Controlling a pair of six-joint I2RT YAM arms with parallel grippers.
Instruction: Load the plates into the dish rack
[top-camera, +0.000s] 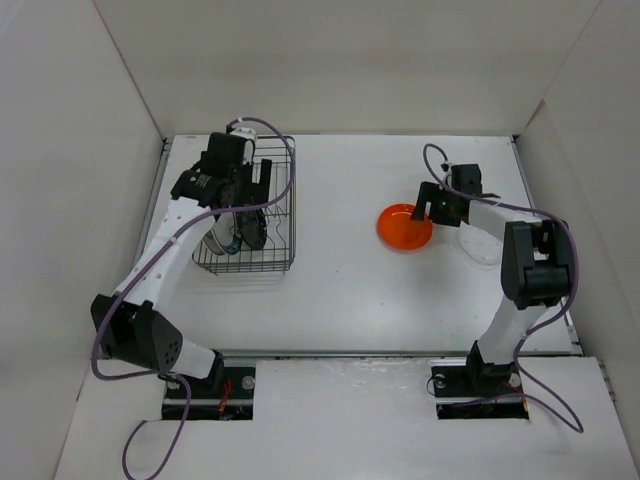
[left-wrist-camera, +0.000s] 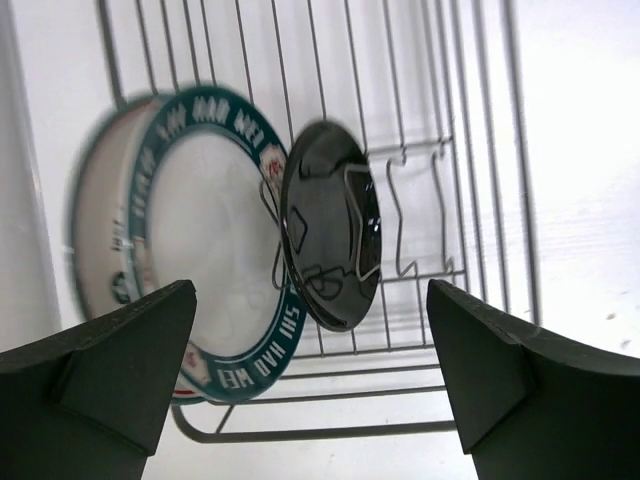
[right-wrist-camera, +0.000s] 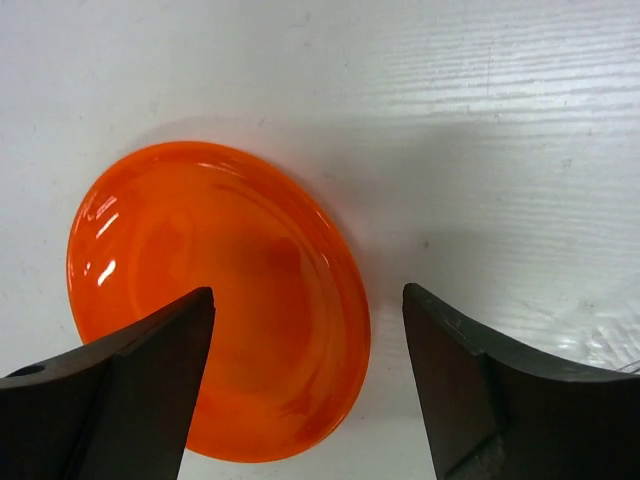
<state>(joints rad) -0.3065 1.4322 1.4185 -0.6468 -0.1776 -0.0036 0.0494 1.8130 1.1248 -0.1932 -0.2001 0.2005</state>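
Note:
The dish rack (top-camera: 290, 190) stands at the table's back left. In it, on edge between the prongs, stand a glossy black plate (left-wrist-camera: 330, 225) and a white plate with a dark patterned rim (left-wrist-camera: 200, 250); another white plate (left-wrist-camera: 90, 240) leans behind that one. My left gripper (top-camera: 240, 193) hangs over the rack, open (left-wrist-camera: 310, 290), its fingers clear of the black plate. The orange plate (top-camera: 404, 227) lies flat on the table at right. My right gripper (top-camera: 428, 205) is open (right-wrist-camera: 308, 290) and straddles that plate's right rim (right-wrist-camera: 220, 300). A clear plate's faint rim (right-wrist-camera: 610, 335) shows beside it.
White walls (top-camera: 90, 150) enclose the table on the left, back and right. The rack's wire side (left-wrist-camera: 450, 130) rises beyond the left fingers. The right arm's elbow (top-camera: 535, 262) and purple cable loop near the table's right edge.

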